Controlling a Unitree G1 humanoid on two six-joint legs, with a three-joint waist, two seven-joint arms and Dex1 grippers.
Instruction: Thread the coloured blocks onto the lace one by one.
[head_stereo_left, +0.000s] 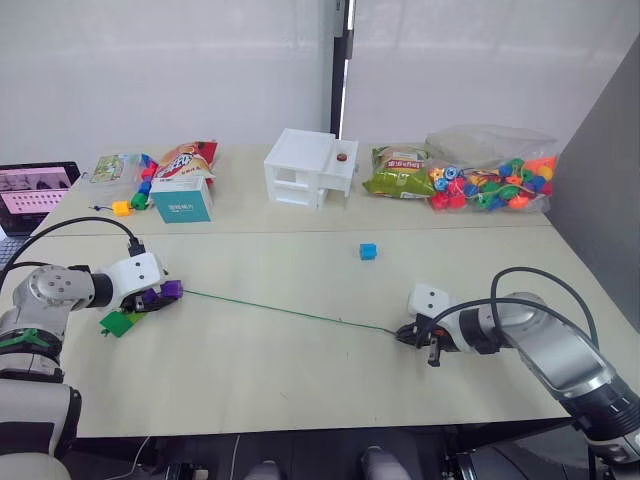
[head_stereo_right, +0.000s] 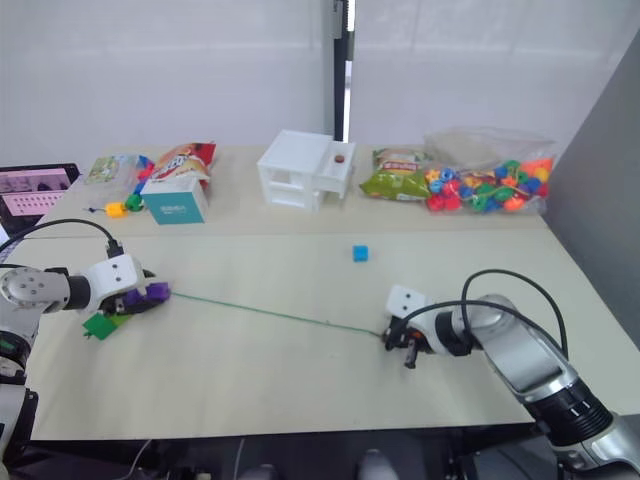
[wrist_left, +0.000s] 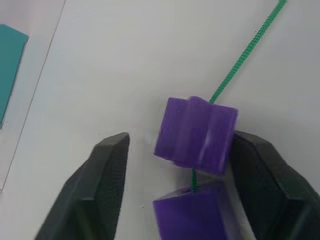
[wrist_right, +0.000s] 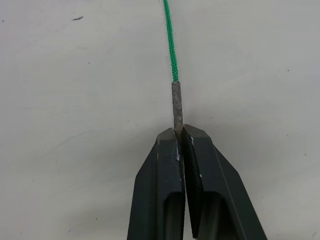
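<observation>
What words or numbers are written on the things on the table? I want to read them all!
None can be read.
Teal cardboard box: pale lettering on its front, too small to read.
Red and orange snack bag: a printed logo, too blurred to read.
Green snack bag: a red label with print, too small to read.
Laptop screen: pictures, no legible text.
White plastic block house: no writing seen.

Clutter along the far edge of the table (head_stereo_left: 300, 360)

A white house-shaped box (head_stereo_left: 309, 168) sits top centre, a teal box (head_stereo_left: 182, 197) and a red snack bag (head_stereo_left: 186, 157) to its left, a green snack bag (head_stereo_left: 400, 173) and a clear bag of coloured beads (head_stereo_left: 493, 170) to its right (beads red, blue, orange). A laptop (head_stereo_left: 33, 192) shows at the left edge, and a small yellow block (head_stereo_left: 121, 208) lies near the teal box.
</observation>
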